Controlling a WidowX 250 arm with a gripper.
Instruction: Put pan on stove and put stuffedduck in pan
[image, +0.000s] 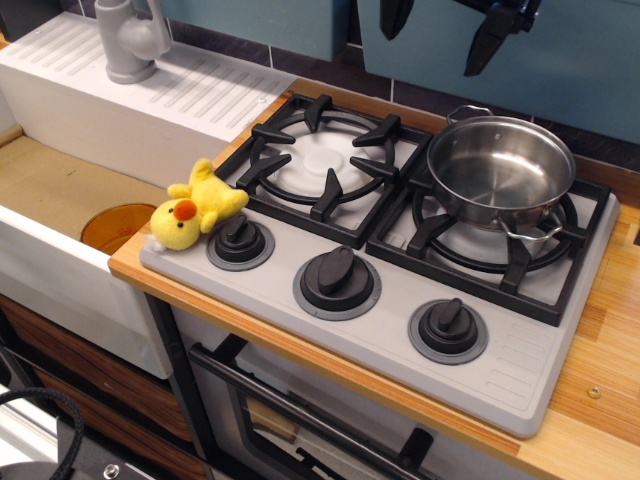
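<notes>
My claw (500, 35) high at top right, over backsplash; dark fingers hang apart, nothing between. Pan (500, 170) already on right burner of stove (400, 330). Stuffedduck (195, 212) lies far left and toward viewer from claw, by leftmost knob (240, 240), long axis diagonal, beak front-left.
</notes>
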